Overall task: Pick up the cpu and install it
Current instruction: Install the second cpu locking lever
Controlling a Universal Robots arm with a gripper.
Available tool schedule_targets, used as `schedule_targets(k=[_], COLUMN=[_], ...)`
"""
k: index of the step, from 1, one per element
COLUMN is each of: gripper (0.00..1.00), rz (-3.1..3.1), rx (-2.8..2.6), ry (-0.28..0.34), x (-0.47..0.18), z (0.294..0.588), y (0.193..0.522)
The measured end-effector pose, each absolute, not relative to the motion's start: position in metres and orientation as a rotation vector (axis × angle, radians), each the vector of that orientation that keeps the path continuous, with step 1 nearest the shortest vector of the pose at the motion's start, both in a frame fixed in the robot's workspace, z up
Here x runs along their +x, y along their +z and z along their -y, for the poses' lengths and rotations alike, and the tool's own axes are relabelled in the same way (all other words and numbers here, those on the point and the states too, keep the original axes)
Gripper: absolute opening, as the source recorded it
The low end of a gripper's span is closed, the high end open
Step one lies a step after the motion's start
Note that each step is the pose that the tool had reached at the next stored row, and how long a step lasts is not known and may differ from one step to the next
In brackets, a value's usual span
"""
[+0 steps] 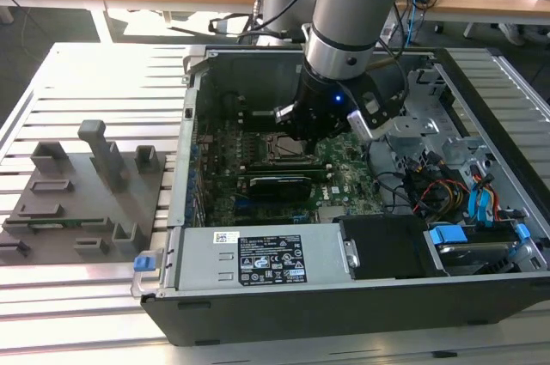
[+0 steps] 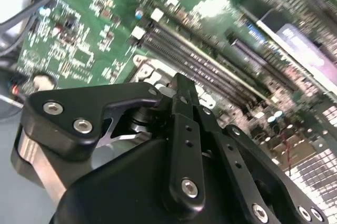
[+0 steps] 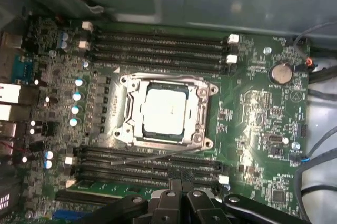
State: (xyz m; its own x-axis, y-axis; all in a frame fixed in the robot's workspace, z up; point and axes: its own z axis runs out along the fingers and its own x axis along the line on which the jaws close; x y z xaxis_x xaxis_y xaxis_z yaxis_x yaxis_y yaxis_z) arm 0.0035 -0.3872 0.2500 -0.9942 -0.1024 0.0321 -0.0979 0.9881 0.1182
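Observation:
The cpu [image 3: 165, 109], a pale silvery square chip, lies flat inside the metal-framed socket [image 3: 128, 124] in the middle of the green motherboard [image 3: 258, 108] in the first wrist view. The socket's thin latch wire [image 3: 158, 155] lies across the board beside the frame. My gripper [image 3: 178, 184] hovers above the memory slots next to the socket, its black fingers pressed together with nothing between them. In the exterior view the gripper [image 1: 296, 120] hangs inside the open computer case just above the socket [image 1: 277, 149]. The second wrist view shows the shut gripper [image 2: 179, 80] over the board.
The case walls [image 1: 191, 124] enclose the board. A silver-grey power supply [image 1: 258, 266] sits at the front, with drive bays and coloured cables [image 1: 447, 193] on the exterior view's right. A long black card [image 1: 279, 185] stands near the socket. A grey fixture tray [image 1: 77, 193] lies outside.

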Motion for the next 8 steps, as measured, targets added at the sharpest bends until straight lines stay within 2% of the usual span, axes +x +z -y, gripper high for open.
schedule_targets(k=[5, 8], gripper=[0.11, 0.11], rz=[3.087, 3.086], rx=[0.159, 0.159], ry=[-0.331, -0.336], x=[0.0021, -0.0002], z=[0.3919, 0.3922], y=[0.2482, 0.2428])
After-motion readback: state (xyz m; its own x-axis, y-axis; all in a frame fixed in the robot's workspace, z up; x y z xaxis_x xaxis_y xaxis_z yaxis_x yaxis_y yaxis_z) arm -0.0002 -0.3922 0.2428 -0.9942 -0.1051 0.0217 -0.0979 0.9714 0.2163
